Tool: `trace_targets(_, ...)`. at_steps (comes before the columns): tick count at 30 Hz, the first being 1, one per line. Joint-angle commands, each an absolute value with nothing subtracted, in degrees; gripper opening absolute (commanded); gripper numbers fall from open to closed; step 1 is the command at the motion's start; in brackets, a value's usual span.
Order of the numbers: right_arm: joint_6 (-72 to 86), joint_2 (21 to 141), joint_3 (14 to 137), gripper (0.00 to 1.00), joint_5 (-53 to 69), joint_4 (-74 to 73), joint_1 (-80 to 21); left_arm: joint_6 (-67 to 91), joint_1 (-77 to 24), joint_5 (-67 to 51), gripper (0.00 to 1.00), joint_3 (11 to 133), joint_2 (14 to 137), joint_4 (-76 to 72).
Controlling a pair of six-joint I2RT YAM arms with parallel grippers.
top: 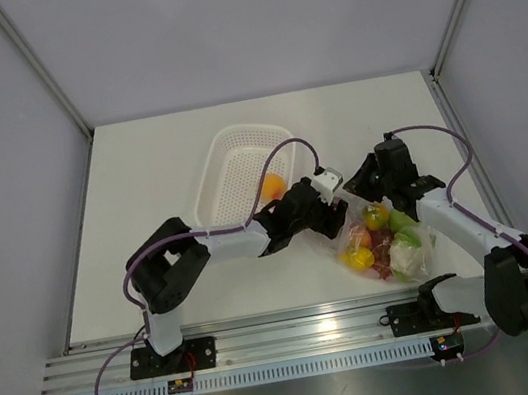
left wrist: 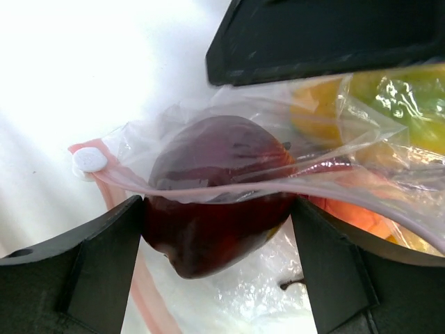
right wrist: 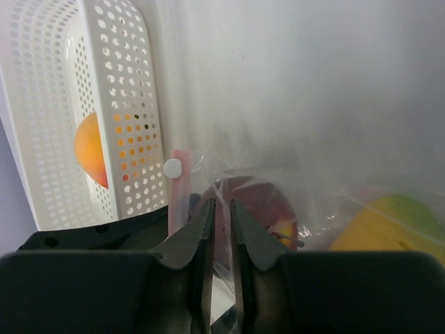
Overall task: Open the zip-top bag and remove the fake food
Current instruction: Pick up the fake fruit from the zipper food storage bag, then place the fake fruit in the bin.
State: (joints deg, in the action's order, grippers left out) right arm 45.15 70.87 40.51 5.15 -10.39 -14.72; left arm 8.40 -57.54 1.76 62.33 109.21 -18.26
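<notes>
**Inspector:** Position of the zip-top bag?

**Recorder:** On the bench, on the right arm's side. Seen from overhead, its long axis runs from the mouth at 10 o'clock to the closed end at 4 o'clock. Most of the fake food sits inside it. One orange lies apart in the white perforated basket, at 10 o'clock from the bag mouth.

**Inspector:** Left claw?

**Recorder:** Wide. In its own wrist view a dark red apple fills the space between the fingers. Both pads appear to touch its flanks, so I judge it held. The apple sits at the bag mouth, and the pink zip strip crosses its face from 9 to 3 o'clock.

**Inspector:** Right claw?

**Recorder:** Narrow, with a slim gap showing and the strip's edge running up through it. Whether it grips the film cannot be told.

**Inspector:** What governs the next move?

**Recorder:** The apple lies square between the fingers of the left claw, which is the nearer one. The way out runs toward 10 o'clock along the bag's axis, away from the right claw.

**Inspector:** Anything obscured?

**Recorder:** Overhead, both claws cover the mouth. It is unclear whether film wraps the apple's lower half. In the left wrist view the right claw is only a black slab, cut off at 12 o'clock.
</notes>
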Motion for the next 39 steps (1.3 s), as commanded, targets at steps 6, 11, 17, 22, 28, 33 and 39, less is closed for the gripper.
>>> trace_targets(6,45.53,64.87,39.73,0.39,-1.21,-12.57,-14.59,7.73,-57.39,6.24,0.68,66.53,103.36,-9.76)
trace_targets(11,45.44,63.11,39.38,0.47,-1.76,-13.09,-14.59,8.87,-57.39,5.71,0.68,68.28,102.13,-5.03)
trace_targets(17,44.65,61.35,39.37,0.47,-2.64,-14.06,-14.59,10.90,-57.39,6.85,0.68,71.10,101.69,2.70)
trace_targets(22,44.56,60.56,39.11,0.47,-3.08,-14.24,-14.59,12.22,-57.30,9.05,0.67,73.38,101.16,7.20)
trace_targets(28,44.47,60.82,39.11,0.47,-2.72,-13.98,-14.59,12.83,-57.39,8.89,0.65,73.04,98.88,8.35)
trace_targets(33,44.30,60.91,39.20,0.47,-2.29,-13.98,-14.59,15.02,-56.60,5.36,0.66,70.58,95.54,6.24)
trace_targets(39,44.21,61.00,39.20,0.47,-2.11,-13.80,-14.68,14.95,-56.69,14.49,0.63,70.84,92.38,11.77)
